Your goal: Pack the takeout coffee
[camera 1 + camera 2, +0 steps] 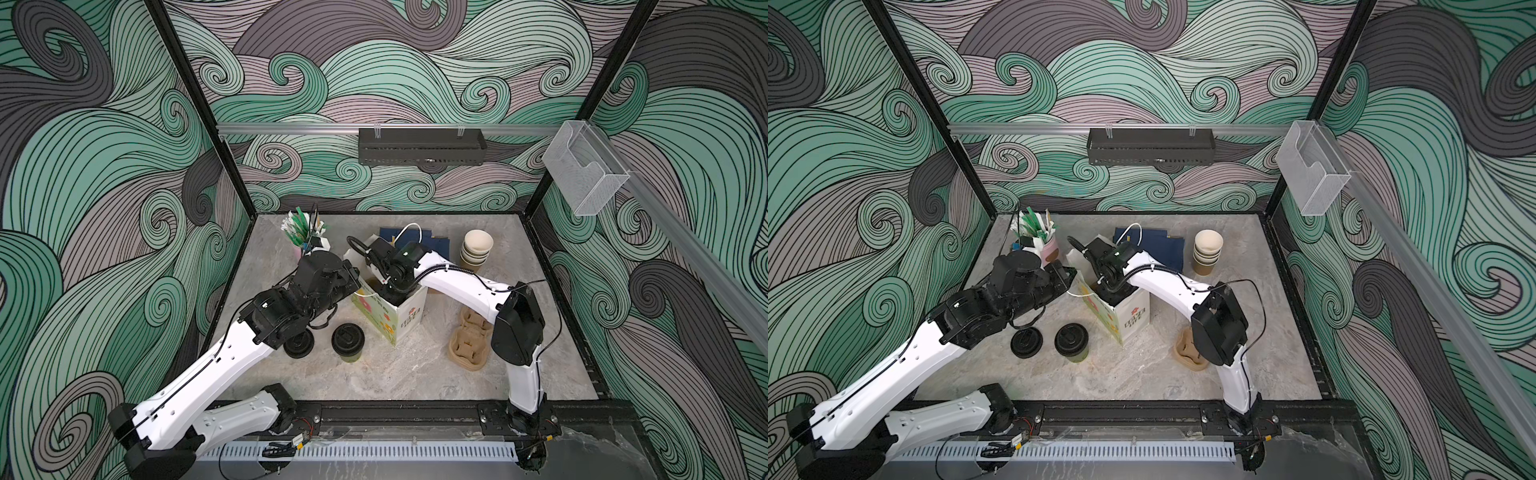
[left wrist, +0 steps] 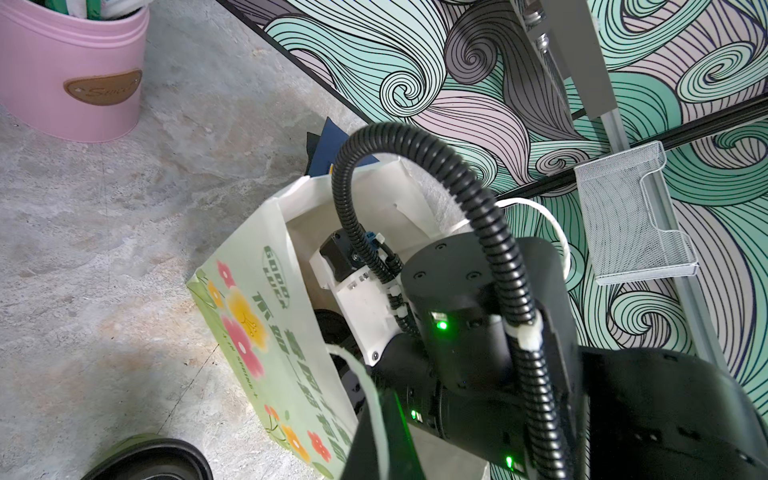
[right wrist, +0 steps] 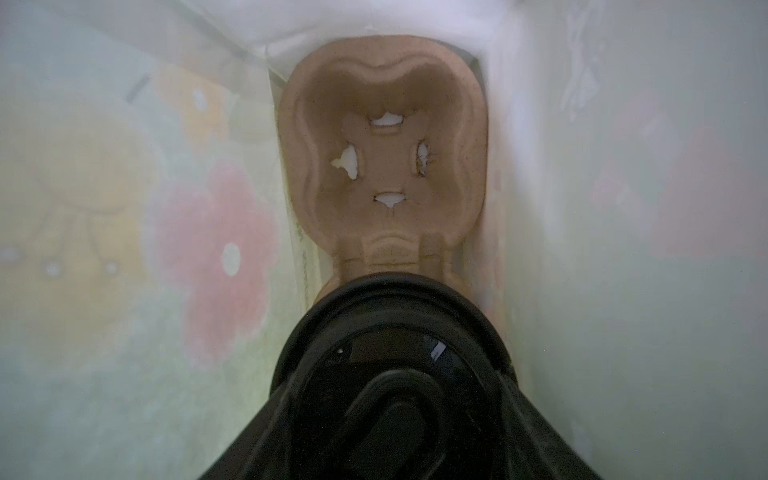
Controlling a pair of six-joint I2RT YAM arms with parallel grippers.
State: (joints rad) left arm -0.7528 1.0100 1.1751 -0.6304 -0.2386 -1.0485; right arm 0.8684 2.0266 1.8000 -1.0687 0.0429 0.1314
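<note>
Right wrist view: capped cup [image 3: 390, 324] between right fingers [image 3: 253, 444], over carrier [image 3: 382, 158] deep in bag [image 3: 124, 208]; grip itself unclear. Left fingers [image 2: 382, 449] closed on bag handle [image 2: 361, 378], likely keeping mouth open. On table [image 1: 415, 374], near left fingers: second capped cup [image 1: 348, 341].

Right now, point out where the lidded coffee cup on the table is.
In both top views the lidded coffee cup stands upright on the table, left of centre, between the loose black lid and the flowered paper bag.

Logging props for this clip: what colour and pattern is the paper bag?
Paper bag: pale green, pink and yellow flowers; clearest in the left wrist view.
</note>
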